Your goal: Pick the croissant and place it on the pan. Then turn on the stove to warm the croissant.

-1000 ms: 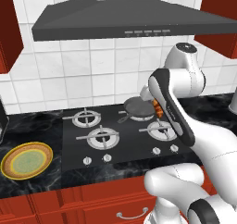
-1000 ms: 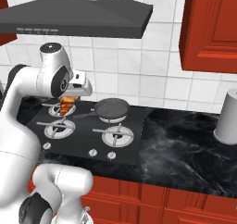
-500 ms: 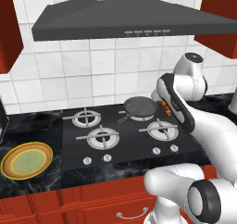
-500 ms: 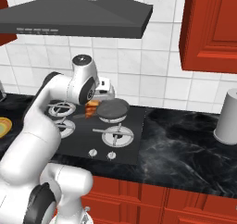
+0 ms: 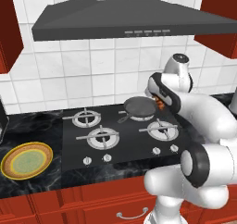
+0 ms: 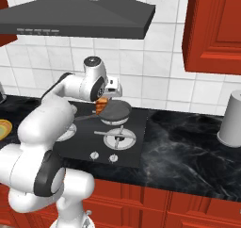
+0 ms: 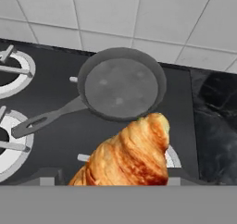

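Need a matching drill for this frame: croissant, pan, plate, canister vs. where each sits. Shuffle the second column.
Things:
1. croissant
2. pan
3. plate
4. grey canister

Places:
A. on the counter left of the stove
B. on the counter far right of the stove
C. held in the gripper, above the stove
D. on the back right burner, empty

Pairs: 1-C, 2-D, 3-A, 4-B

plate point(image 5: 27, 160): counter, front left | range hood point(image 5: 134, 21): overhead | grey canister point(image 6: 231, 118): counter, right
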Robot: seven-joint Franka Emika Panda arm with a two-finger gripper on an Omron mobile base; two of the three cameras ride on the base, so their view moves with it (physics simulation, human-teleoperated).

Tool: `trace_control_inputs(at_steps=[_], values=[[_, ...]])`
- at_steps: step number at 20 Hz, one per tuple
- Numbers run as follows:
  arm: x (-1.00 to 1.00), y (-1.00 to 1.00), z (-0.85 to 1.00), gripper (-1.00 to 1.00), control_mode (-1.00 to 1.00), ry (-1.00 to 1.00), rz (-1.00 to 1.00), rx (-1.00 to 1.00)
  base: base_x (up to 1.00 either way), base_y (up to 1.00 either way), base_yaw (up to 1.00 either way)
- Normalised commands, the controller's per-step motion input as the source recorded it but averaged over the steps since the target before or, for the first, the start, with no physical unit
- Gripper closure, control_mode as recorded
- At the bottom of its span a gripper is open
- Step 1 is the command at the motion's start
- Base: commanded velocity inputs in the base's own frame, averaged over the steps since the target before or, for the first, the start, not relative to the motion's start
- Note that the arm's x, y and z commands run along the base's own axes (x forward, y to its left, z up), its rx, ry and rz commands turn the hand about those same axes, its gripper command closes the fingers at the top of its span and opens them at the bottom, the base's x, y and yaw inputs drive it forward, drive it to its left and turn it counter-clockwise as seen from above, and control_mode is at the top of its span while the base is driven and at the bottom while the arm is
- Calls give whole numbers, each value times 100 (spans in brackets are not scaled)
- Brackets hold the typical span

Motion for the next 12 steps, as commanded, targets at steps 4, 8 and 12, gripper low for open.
trace_control_inputs(at_steps=[4,8,12], values=[[67,0,-32,100,-100,0,-1,0,0,0,0],[53,0,-46,100,-100,0,0,-1,0,0,0],[47,0,-38,100,-100,0,0,-1,0,0,0]])
